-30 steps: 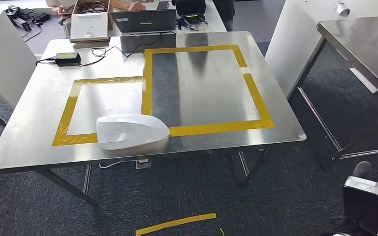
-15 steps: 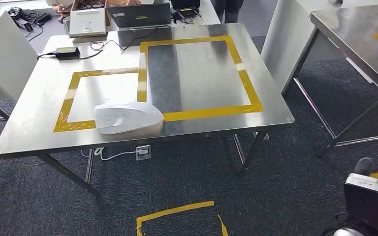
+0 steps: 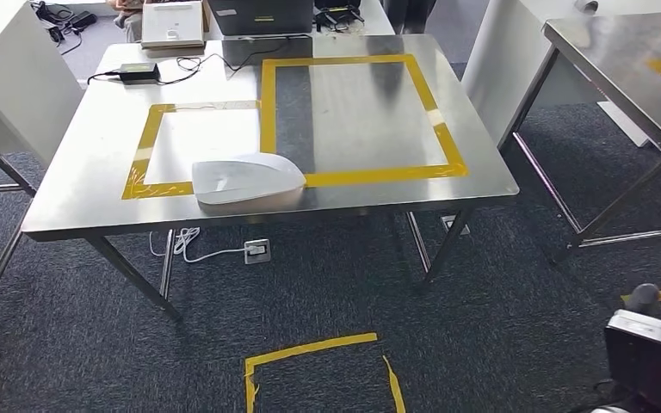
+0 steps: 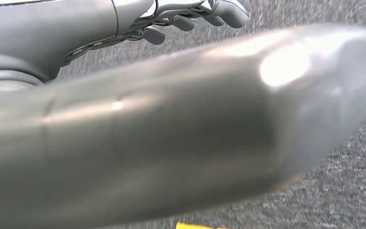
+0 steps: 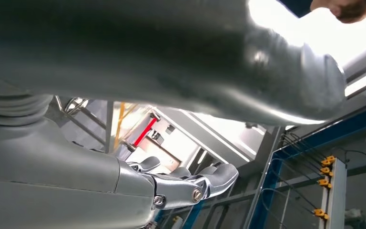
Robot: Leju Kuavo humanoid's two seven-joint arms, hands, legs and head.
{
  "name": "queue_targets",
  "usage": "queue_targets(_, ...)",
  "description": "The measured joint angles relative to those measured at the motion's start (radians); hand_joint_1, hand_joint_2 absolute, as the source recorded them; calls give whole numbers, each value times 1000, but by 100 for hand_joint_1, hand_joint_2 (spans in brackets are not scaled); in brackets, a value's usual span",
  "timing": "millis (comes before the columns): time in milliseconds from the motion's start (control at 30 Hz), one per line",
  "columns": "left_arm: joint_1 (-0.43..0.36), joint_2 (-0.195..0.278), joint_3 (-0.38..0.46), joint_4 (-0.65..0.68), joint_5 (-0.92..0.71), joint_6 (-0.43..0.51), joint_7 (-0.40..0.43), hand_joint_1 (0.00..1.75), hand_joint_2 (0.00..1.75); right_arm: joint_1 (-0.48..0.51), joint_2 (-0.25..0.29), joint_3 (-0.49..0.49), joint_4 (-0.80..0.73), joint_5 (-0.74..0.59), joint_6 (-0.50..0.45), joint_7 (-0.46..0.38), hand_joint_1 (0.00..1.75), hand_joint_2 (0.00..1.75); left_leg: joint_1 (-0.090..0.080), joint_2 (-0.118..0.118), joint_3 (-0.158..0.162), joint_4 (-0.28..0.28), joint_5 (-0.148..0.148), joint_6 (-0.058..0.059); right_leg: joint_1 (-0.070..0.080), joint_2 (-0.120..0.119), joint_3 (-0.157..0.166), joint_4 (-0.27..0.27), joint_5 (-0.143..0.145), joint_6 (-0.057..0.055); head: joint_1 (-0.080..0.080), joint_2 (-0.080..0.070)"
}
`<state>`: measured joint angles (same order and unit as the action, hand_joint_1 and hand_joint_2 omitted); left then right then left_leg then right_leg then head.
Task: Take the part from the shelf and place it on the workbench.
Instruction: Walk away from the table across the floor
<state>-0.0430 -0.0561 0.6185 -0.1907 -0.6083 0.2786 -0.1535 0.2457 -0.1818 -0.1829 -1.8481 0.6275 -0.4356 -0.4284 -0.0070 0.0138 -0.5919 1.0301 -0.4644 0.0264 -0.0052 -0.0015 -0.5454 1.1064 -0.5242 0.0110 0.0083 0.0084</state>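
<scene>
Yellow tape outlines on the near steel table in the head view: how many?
2: a smaller outline on the table's left, its near corner under the white part, and a larger outline adjoining its right.

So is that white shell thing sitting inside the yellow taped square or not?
Partly. The white shell lies flat on the steel table, straddling the near edge of the smaller yellow taped square.

We stand in a robotics lab or workshop: steel workbench (image 3: 86, 163) marked with yellow tape squares (image 3: 447, 142), grey carpet (image 3: 327, 292), laptop (image 3: 258, 15) and cables at upper left.
</scene>
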Motion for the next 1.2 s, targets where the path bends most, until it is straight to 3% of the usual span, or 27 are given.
queue_targets(67,2,6,-3,-1,-3,-1,-24,0,0,1,3,-8,-1,4,0,-3,0,0,2,0,-8,1,14,-11,10,-1,54,-91,-9,-13,1,0)
queue_targets(167,5,14,-8,-1,-24,-4,-44,0,0,12,15,-17,-11,21,0,3,0,0,6,-1,-16,-4,27,-31,11,-2,49,-118,11,-26,3,0)
queue_targets(200,7,15,-11,0,-35,-4,-47,0,0,18,22,-19,-18,29,1,6,0,0,6,-3,-22,8,9,-37,8,-4,43,-125,23,-32,2,0)
queue_targets(233,8,16,-16,0,-49,-4,-48,0,0,25,32,-20,-25,36,3,8,0,0,7,-6,-33,39,-27,-44,4,-5,34,-130,35,-37,0,0)
queue_targets(300,9,19,-30,0,-76,-4,-48,0,0,37,51,-23,-37,50,7,10,0,0,12,-8,-61,148,-119,-56,2,-7,11,-131,54,-41,-5,0)
queue_targets(333,9,20,-37,0,-86,-4,-47,0,0,43,60,-25,-42,56,10,10,0,0,15,-9,-71,206,-149,-62,1,-7,-3,-129,64,-40,-6,0)
queue_targets(367,9,20,-44,0,-93,-4,-47,0,0,48,68,-28,-45,61,12,10,0,0,18,-9,-71,242,-154,-67,-1,-7,-17,-127,73,-37,-6,0)
queue_targets(400,9,21,-50,0,-98,-4,-47,0,0,52,75,-32,-48,64,13,10,0,0,21,-9,-57,249,-138,-72,-4,-7,-31,-123,82,-33,-7,0)
queue_targets(433,9,21,-56,0,-101,-4,-47,0,0,56,82,-35,-51,66,14,11,0,0,25,-8,-25,220,-109,-78,-8,-6,-46,-117,90,-28,-7,0)
queue_targets(500,7,20,-65,0,-104,-7,-47,0,0,62,90,-40,-58,69,17,11,0,0,31,-11,65,93,-77,-87,-13,-5,-75,-100,103,-14,-11,0)
queue_targets(567,6,19,-73,0,-107,-10,-46,0,0,67,93,-45,-66,70,20,10,0,0,29,-16,118,1,-90,-81,-12,-5,-92,-88,117,-1,-14,0)
queue_targets(667,7,19,-80,1,-112,-11,-43,0,0,70,96,-52,-71,71,22,10,0,0,26,-16,106,-10,-87,-49,-12,-4,-99,-88,132,16,-13,0)
queue_targets(700,7,18,-81,1,-113,-11,-43,0,0,71,97,-54,-72,71,22,10,0,0,26,-14,98,-10,-80,-37,-14,-3,-105,-75,116,21,-11,0)
queue_targets(767,6,18,-82,1,-113,-11,-43,0,0,72,98,-56,-73,71,23,10,0,0,25,-8,81,-11,-63,-16,-15,-2,-132,7,36,27,-6,0)
queue_targets(833,7,18,-82,1,-113,-11,-43,0,0,72,99,-60,-73,71,24,10,0,0,20,-4,58,-10,-43,-7,-13,-2,-166,138,-48,29,-2,0)
queue_targets(867,7,18,-82,1,-113,-11,-43,0,0,73,99,-61,-73,71,25,10,0,0,17,-3,45,-8,-33,-6,-12,-1,-170,183,-63,27,-1,0)
queue_targets(900,7,18,-82,1,-113,-11,-43,0,0,73,100,-62,-73,71,26,10,0,0,13,-3,32,-6,-24,-5,-10,-1,-158,194,-57,23,0,0)
queue_targets(933,7,18,-82,1,-113,-11,-43,0,0,73,100,-62,-73,70,28,9,0,0,10,-2,19,-4,-15,-5,-7,-1,-126,166,-36,15,0,0)
queue_targets(1000,7,14,-82,1,-113,-11,-43,0,0,71,100,-64,-73,68,33,7,0,0,3,-2,0,-2,1,-5,3,-1,-22,28,-2,-10,0,0)
queue_targets(1067,7,10,-82,1,-114,-11,-43,0,0,68,100,-65,-74,67,36,6,0,0,4,-1,-10,-3,16,-13,14,0,48,-86,0,-27,-1,0)
queue_targets(1100,7,8,-82,1,-114,-11,-42,0,0,66,100,-65,-74,68,36,8,0,0,6,-1,-12,-5,24,-19,18,0,56,-109,-5,-31,0,0)
queue_targets(1167,7,8,-82,2,-115,-12,-41,0,0,55,101,-65,-72,73,43,22,0,0,10,-2,-15,-8,35,-32,19,-1,50,-123,14,-34,2,0)
queue_targets(1200,8,7,-82,2,-115,-12,-40,0,0,46,102,-65,-70,75,51,35,0,0,11,-4,-20,-2,24,-37,16,-3,45,-130,25,-37,1,0)
